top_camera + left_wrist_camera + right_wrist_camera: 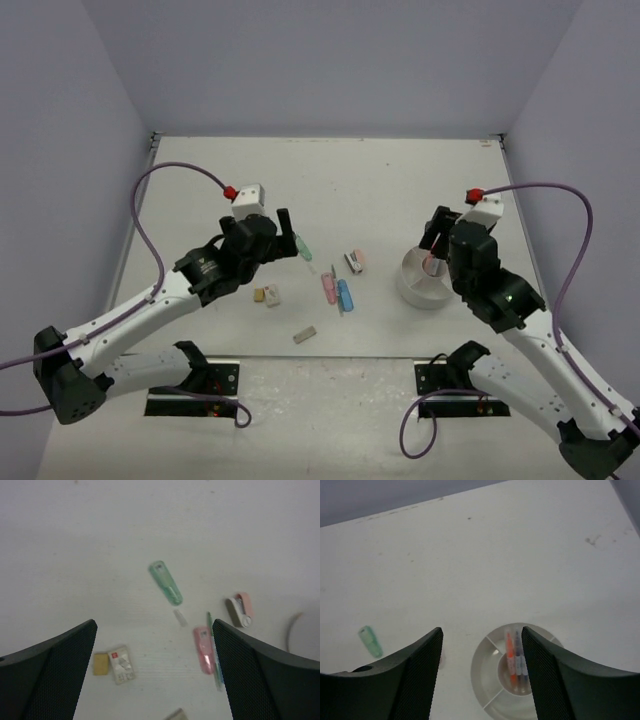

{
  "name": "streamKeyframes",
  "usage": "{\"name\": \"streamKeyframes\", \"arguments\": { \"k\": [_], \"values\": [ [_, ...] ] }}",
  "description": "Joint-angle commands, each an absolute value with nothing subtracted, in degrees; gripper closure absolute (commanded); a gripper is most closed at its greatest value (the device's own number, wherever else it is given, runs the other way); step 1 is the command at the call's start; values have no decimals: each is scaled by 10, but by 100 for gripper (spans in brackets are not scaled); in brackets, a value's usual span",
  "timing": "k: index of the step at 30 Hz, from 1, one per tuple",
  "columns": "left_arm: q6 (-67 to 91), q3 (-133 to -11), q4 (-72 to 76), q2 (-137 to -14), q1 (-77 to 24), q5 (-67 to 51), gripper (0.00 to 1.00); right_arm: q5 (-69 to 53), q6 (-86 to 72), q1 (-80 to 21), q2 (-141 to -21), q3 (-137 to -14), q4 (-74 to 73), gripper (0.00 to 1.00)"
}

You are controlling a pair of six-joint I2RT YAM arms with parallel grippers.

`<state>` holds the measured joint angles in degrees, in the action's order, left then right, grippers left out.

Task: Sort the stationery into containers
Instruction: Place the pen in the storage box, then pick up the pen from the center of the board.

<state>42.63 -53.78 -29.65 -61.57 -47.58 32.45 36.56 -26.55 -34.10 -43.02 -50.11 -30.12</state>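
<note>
The round white organizer (412, 285) stands right of centre. In the right wrist view its divided inside (479, 672) holds an orange pen (509, 655) and a purple pen (519, 656) in the middle compartment. My right gripper (481, 629) is open and empty above it (434, 245). My left gripper (288, 236) is open and empty above the table (154, 622). Loose on the table lie a green piece (166, 583), a pink piece (202, 650), a thin green pen (214, 652), a pink and grey piece (239, 610), a tan block (100, 664) and a white block (121, 664).
A blue piece (345, 295) lies beside the pink one, and a grey block (305, 334) lies nearer the front edge. A small clear bit (180, 617) lies below the green piece. Purple walls enclose the table on three sides.
</note>
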Motion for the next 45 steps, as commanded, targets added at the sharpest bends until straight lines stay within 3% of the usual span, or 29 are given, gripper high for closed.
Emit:
{"name": "streamKeyframes", "arguments": {
  "k": [1,3,7,10,15,21,23,26,45],
  "values": [
    [445,-539,-351,-625,-406,305,0,256,-190,-405,-452,-562,-272,32],
    [458,-542,-363,-615,-403,322,0,178,-187,-438,-509,-601,-290,32],
    [450,-558,-394,-579,-403,342,0,139,-228,-476,-616,-626,-303,33],
    [417,-563,-408,-545,-403,346,0,121,-245,-492,-677,-636,-301,40],
    [387,-563,-448,-481,-403,371,0,123,-288,-505,-813,-657,-286,65],
    [350,-537,-445,-445,-403,327,0,140,-314,-514,-910,-677,-281,69],
    [345,-517,-436,-441,-403,318,0,137,-322,-520,-923,-676,-278,79],
    [340,-512,-426,-445,-403,305,0,133,-333,-527,-939,-671,-274,86],
    [323,-501,-403,-451,-403,275,0,149,-366,-539,-984,-634,-273,87]
  ]
}}
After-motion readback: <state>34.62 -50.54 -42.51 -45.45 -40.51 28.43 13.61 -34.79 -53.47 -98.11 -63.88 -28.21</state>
